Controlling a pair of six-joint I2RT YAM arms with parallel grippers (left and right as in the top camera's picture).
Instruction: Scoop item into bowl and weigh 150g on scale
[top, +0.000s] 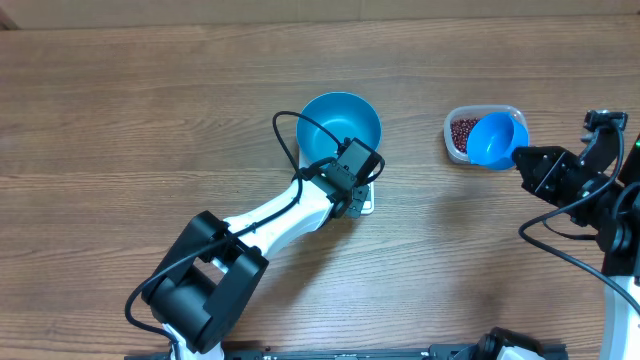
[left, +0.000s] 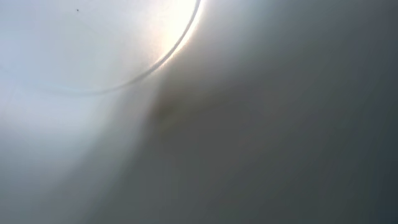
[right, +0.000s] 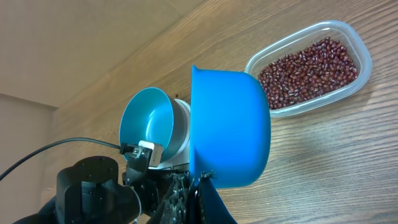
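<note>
The bright blue bowl (top: 340, 122) stands on the white scale (top: 366, 203) at mid-table, and its inside looks bare. My left gripper (top: 352, 190) hangs low over the scale's front edge, beside the bowl. Its fingers are hidden, and the left wrist view holds only a blurred pale surface. My right gripper (right: 202, 183) is shut on the handle of a small blue scoop (right: 230, 124), held tipped over the near end of the clear tub (right: 308, 65). From overhead the scoop (top: 497, 140) looks bare inside. The red-brown beans (top: 462, 130) lie in the tub.
The tub (top: 452, 118) sits on the wooden table to the right of the bowl. The left arm (top: 270, 215) reaches in diagonally from the bottom left, with a black cable (top: 285, 135) looping beside the bowl. The right arm's cables (top: 560, 225) hang at the far right.
</note>
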